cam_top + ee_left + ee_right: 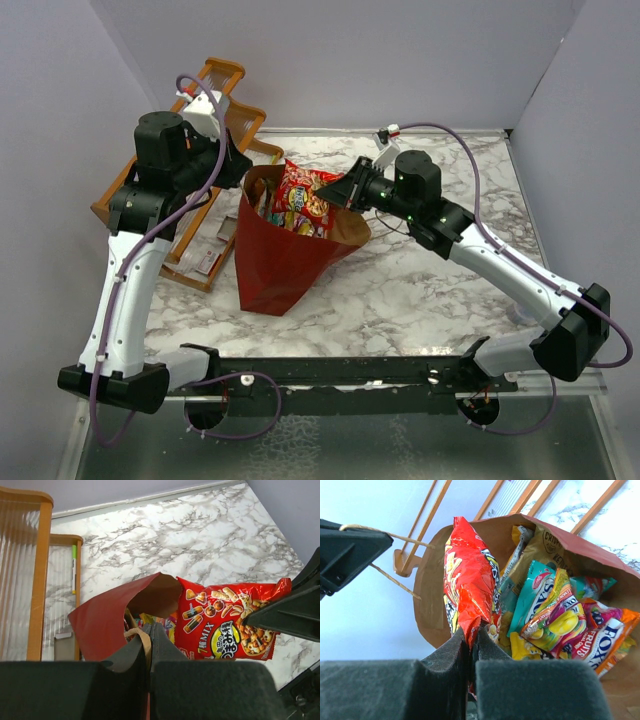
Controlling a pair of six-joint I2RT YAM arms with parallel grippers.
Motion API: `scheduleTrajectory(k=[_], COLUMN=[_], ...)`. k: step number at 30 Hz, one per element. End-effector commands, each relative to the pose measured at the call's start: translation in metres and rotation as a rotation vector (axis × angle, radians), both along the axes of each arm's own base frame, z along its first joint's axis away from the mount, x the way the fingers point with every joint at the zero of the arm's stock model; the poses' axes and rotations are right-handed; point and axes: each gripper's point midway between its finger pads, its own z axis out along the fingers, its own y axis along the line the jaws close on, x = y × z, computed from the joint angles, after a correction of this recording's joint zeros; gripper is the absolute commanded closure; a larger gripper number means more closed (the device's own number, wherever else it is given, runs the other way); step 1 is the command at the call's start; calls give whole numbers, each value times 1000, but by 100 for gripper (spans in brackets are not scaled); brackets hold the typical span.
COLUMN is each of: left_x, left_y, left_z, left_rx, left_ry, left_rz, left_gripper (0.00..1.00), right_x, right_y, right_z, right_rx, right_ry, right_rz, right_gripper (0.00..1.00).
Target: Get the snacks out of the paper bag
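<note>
Over the marble surface point(420, 290), viewed from above, the left claw point(238, 168) is clenched at the left rim of the red paper bag point(280, 260), whose open mouth sits between the two claws. Opposite, the right claw point(330, 190) pinches a red packet point(300, 205) at the bag's mouth, just ahead of its tips. A wooden rack point(215, 95) lies behind the left claw, on the far side from the bag.

From the left wrist, the left claw point(149, 630) is closed tight on a brown twine handle point(142, 636), with the bag's red wall point(105, 622) just ahead and left of its tips. The red packet point(225, 620), printed with crackers and nuts, hangs ahead and to the right. Its far edge is caught by the dark fingers of the right claw point(260, 614).

From the right wrist, the right claw point(471, 637) grasps the crimped lower edge of the red packet point(470, 580), which stands upright straight ahead of its tips, against the brown kraft interior point(430, 600). To the claw's right, more snacks lie heaped inside the bag: a teal packet point(535, 592), a yellow one point(562, 622) and a packet lettered FRUITS point(592, 642). Up to the left, the left claw point(365, 542) holds the thin twine stretched straight from the bag's rim.
</note>
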Motion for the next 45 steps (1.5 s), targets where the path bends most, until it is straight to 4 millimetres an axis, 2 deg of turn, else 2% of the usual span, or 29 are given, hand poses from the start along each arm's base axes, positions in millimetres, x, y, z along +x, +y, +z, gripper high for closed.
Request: scheduleTrajectory(k=[1, 4, 7, 10, 13, 19, 24, 34, 40, 45], left_x=[11, 6, -6, -22, -38, -47, -52, -61, -59, -60], left_y=[3, 4, -5, -20, -33, -37, -37, -38, -34, -33], left_z=[67, 70, 60, 46, 46, 44, 45, 43, 40, 42], left_rx=[24, 23, -7, -79, -161, -205, -216, -194, -151, -150], left_ry=[-249, -279, -273, -247, -249, -229, -227, -229, -220, -228], left_rz=[20, 19, -38, -128, -201, -219, -224, -255, -241, -239], left_gripper=[100, 100, 100, 100, 100, 100, 100, 100, 100, 100], right_x=[-2, -7, -8, -11, -13, -18, -13, 8, 21, 53], right_y=[1, -1, -7, -13, -20, -39, -77, -188, -223, -248], right_z=[29, 23, 21, 29, 36, 44, 39, 10, -15, -39], right_rx=[50, 51, 27, 29, 32, 16, -83, -354, -541, -588], right_ry=[-87, -86, -96, -121, -144, -177, -231, -245, -208, -140], right_rz=[7, 13, -3, -13, -32, -89, -241, -738, -919, -967], right_gripper=[99, 99, 99, 99, 99, 99, 99, 99, 99, 99])
